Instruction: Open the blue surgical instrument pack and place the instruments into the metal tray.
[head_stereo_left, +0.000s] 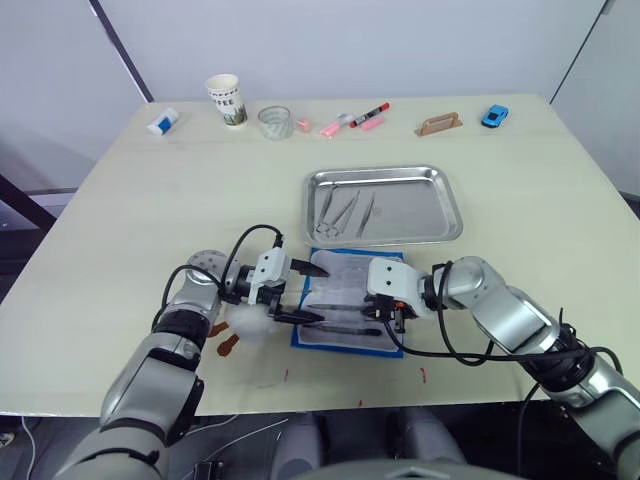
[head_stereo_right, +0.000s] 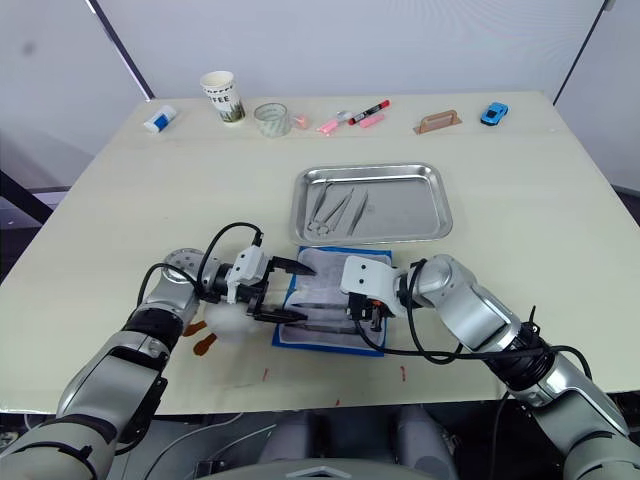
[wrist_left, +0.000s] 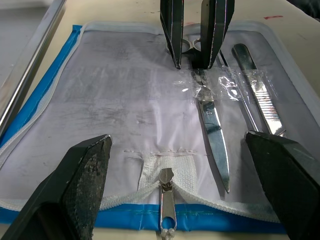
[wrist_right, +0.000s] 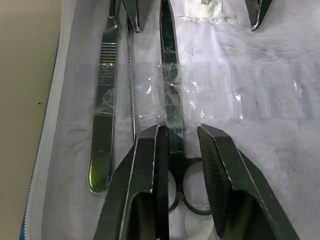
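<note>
The blue surgical instrument pack (head_stereo_left: 340, 272) lies open near the table's front edge, pale lining up. Scissors (wrist_left: 212, 130), a flat-handled tool (wrist_right: 102, 125) and a thin probe (wrist_right: 131, 90) rest on the lining under clear straps. My right gripper (wrist_right: 177, 131) is low over the pack's right part, open a little, its fingers straddling the scissors' shank just above the ring handles without clearly touching it. My left gripper (head_stereo_left: 320, 294) stands wide open over the pack's left edge, near the zipper pull (wrist_left: 167, 200). Behind the pack, the metal tray (head_stereo_left: 445, 185) holds several instruments (head_stereo_left: 345, 210).
Along the far edge stand a paper cup (head_stereo_left: 226, 100), a clear round container (head_stereo_left: 275, 122), pink and red markers (head_stereo_left: 360, 118), a brown holder (head_stereo_left: 440, 124), a blue toy car (head_stereo_left: 494, 116) and a white-and-blue item (head_stereo_left: 163, 122). Reddish stains (head_stereo_left: 225, 340) mark the table in front of the pack.
</note>
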